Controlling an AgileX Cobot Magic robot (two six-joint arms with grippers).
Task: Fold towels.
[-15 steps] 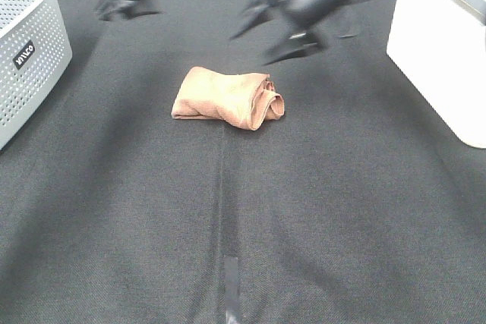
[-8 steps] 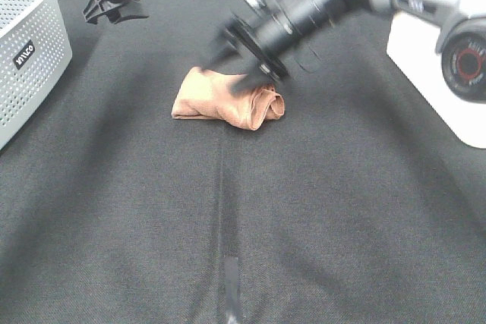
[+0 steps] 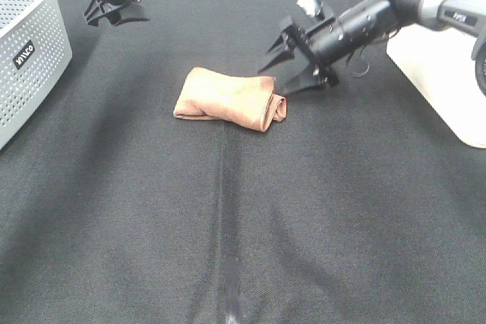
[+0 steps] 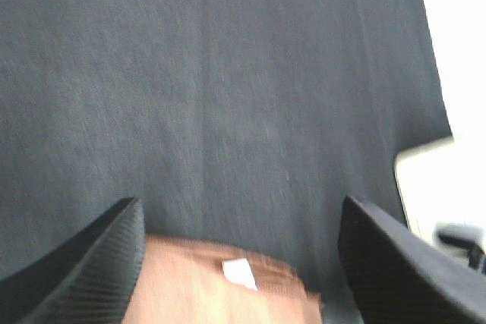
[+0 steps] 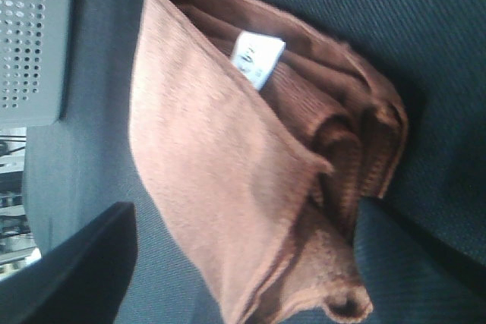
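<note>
The reddish-brown towel (image 3: 228, 98) lies folded in a thick bundle on the black table, its layers rolled at the right end. Its white tag (image 5: 258, 59) shows in the right wrist view, and in the left wrist view (image 4: 240, 274). My right gripper (image 3: 285, 64) is open and empty just right of the towel's rolled end, a little above the cloth. My left gripper (image 3: 129, 1) is open and empty at the far left of the table, well away from the towel (image 4: 220, 282).
A white perforated basket (image 3: 30, 58) stands at the left edge. A white box (image 3: 440, 51) stands at the right edge. The black cloth-covered table (image 3: 243, 225) stretches toward the front.
My right gripper swung down over the towel's right end, then drew back to the right and off it. The towel shifted slightly. The left arm stayed almost still.
</note>
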